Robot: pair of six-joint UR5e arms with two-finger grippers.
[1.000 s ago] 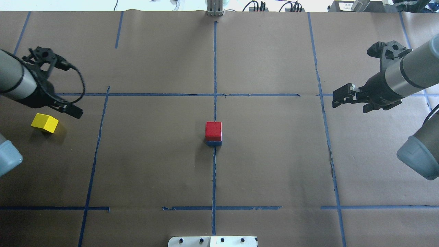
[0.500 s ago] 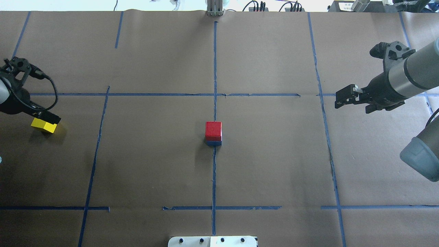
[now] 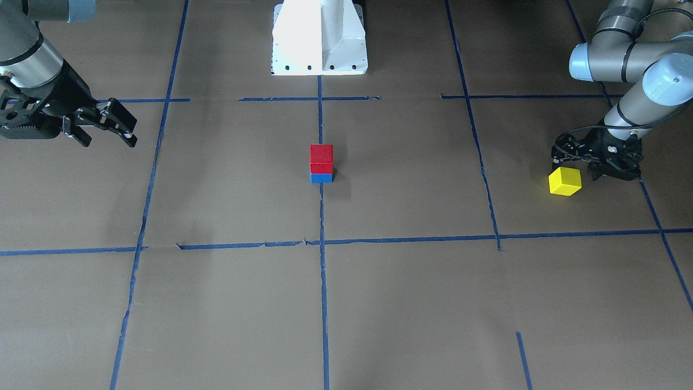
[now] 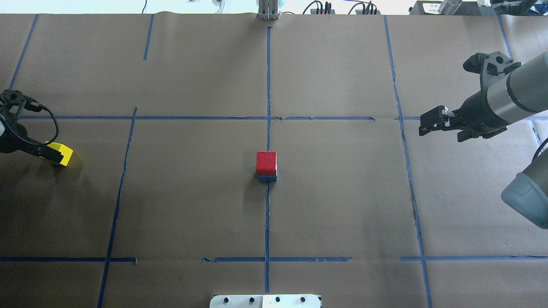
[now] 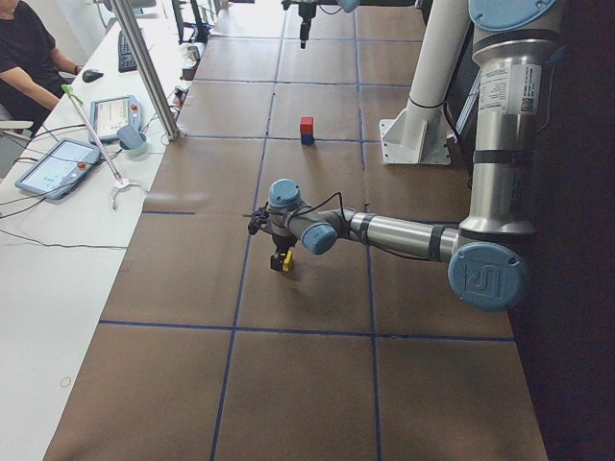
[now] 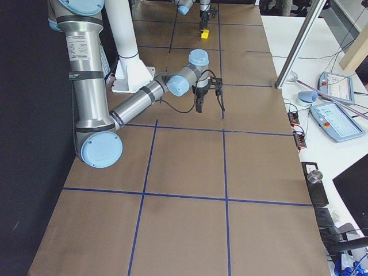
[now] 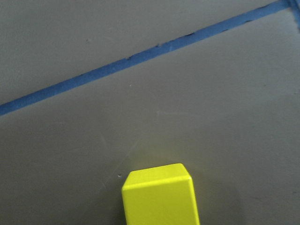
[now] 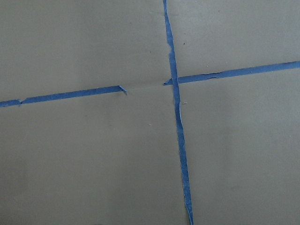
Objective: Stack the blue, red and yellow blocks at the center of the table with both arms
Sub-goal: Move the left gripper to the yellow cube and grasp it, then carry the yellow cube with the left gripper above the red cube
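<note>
A red block (image 4: 266,161) sits on a blue block (image 4: 266,178) at the table's centre; the stack also shows in the front view, red (image 3: 321,157) over blue (image 3: 321,177). A yellow block (image 4: 63,154) lies alone at the far left, also seen in the front view (image 3: 564,181). My left gripper (image 4: 45,152) is low, right above the yellow block, open, holding nothing. The left wrist view shows the yellow block (image 7: 159,197) at the bottom centre, with no fingers in frame. My right gripper (image 4: 424,124) hangs open and empty above the table's right side.
Blue tape lines (image 4: 268,117) divide the brown paper-covered table into squares. The robot's white base (image 3: 319,38) stands at the near edge. Operators' desks with tablets (image 5: 58,165) flank the far side.
My left arm has swung left and down, from beside the yellow block's far right to just above it. My right gripper has drifted slightly right. The blocks have not moved.
</note>
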